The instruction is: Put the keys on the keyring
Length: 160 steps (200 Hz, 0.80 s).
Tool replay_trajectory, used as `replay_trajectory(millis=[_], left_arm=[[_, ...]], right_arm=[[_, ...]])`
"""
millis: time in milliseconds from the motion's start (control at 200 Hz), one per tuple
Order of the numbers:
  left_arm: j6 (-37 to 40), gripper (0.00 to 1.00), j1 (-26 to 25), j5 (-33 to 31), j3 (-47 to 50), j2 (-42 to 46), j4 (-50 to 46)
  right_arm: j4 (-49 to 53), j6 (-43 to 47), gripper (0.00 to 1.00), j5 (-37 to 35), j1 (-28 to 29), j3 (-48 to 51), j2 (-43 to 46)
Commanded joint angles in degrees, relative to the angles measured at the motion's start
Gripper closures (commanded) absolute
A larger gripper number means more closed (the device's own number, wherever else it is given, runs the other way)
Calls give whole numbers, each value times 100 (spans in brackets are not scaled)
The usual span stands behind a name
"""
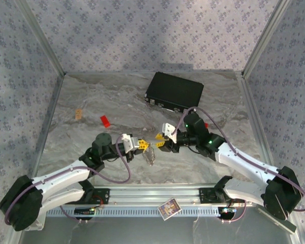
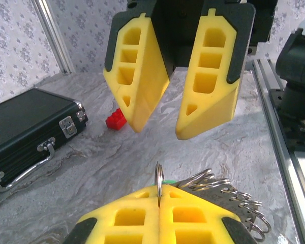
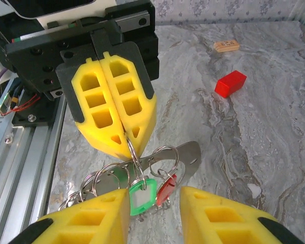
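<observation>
Keys: green key (image 3: 140, 195) and red key (image 3: 165, 190) hang side by side, each from a thin silver ring, low in the right wrist view. Both hang just beyond the tips of my right fingers and touch neither.

Keyring (image 3: 108, 179): bunch of linked silver rings with a flat metal tab (image 3: 191, 155), gathered just under my left gripper (image 3: 126, 146). From above, the keyring (image 1: 151, 155) is between the two gripper tips, over the near middle of the table (image 1: 91, 101). I cannot tell whether it rests on the surface.

Left gripper (image 2: 159, 195): fingers pressed together, one thin ring of the keyring (image 2: 218, 185) pinched edge-on between them. The green key seems to hang from that ring.

Right gripper (image 3: 155, 195): parted to a moderate gap, holding nothing, tip to tip with the left and close.

Surroundings: black case (image 1: 174, 91) at the far side, lid down. Red block (image 1: 105, 121) and tan tile (image 1: 79, 114) lie far left, well apart from the keys.
</observation>
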<state>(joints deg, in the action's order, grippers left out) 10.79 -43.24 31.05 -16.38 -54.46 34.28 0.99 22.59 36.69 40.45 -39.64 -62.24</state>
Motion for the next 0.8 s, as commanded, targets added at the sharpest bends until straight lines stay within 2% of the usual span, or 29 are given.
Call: replay_trajectory(millis=[0, 255, 795], left_arm=[[-314, 100, -17, 134, 58, -80, 962], [-516, 100, -13, 171, 61, -326, 1381], [-529, 100, -15, 375, -48, -479, 1362]], right_arm=[[-358, -229, 68, 325, -65, 79, 115], [-196, -140, 68, 470, -73, 37, 199], [-38, 55, 70, 385, 138, -358, -350]])
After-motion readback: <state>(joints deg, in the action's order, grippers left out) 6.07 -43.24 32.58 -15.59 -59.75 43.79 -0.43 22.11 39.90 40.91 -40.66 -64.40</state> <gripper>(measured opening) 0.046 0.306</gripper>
